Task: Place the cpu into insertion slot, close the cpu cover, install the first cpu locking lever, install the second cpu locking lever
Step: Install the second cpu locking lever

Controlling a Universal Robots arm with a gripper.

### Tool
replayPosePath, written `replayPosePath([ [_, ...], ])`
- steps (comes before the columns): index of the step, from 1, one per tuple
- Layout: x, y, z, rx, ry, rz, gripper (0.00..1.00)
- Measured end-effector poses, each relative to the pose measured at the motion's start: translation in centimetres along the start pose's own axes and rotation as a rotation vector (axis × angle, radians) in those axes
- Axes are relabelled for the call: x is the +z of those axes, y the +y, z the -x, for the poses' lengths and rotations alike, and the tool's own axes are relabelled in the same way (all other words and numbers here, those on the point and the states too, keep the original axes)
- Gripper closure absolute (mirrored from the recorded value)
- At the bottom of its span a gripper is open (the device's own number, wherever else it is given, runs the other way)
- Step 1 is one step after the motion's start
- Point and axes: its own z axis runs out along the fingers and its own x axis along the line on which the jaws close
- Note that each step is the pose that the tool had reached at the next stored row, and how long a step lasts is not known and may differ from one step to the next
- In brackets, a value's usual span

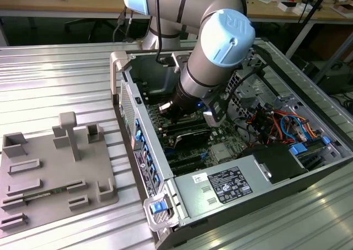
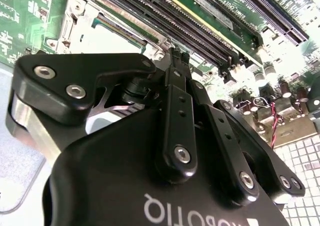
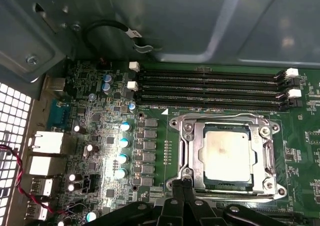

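jaws clenched on nothing beside silvery cpu (image 3: 226, 153) under closed cpu cover (image 3: 200, 156)

Silvery-grey square metal-topped chip (image 3: 226, 153); silver metal cover frame (image 3: 229, 156); green circuit board (image 3: 305, 151); long black memory slots (image 3: 210, 89); matte black claw (image 2: 178, 66).

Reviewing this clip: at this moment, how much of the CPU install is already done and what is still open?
Done, by the look of it: the cpu sits in the insertion slot, and the cpu cover appears to lie flat around it. In hand: the gripper is right at the socket's edge, holding nothing visible. Whether either locking lever is latched cannot be told.
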Motion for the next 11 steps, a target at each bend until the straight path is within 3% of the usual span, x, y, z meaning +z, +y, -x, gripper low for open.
replayPosePath([
  [11,0.82,0.27,-0.04,0.000,-0.0006,0.0003,0.89],
])
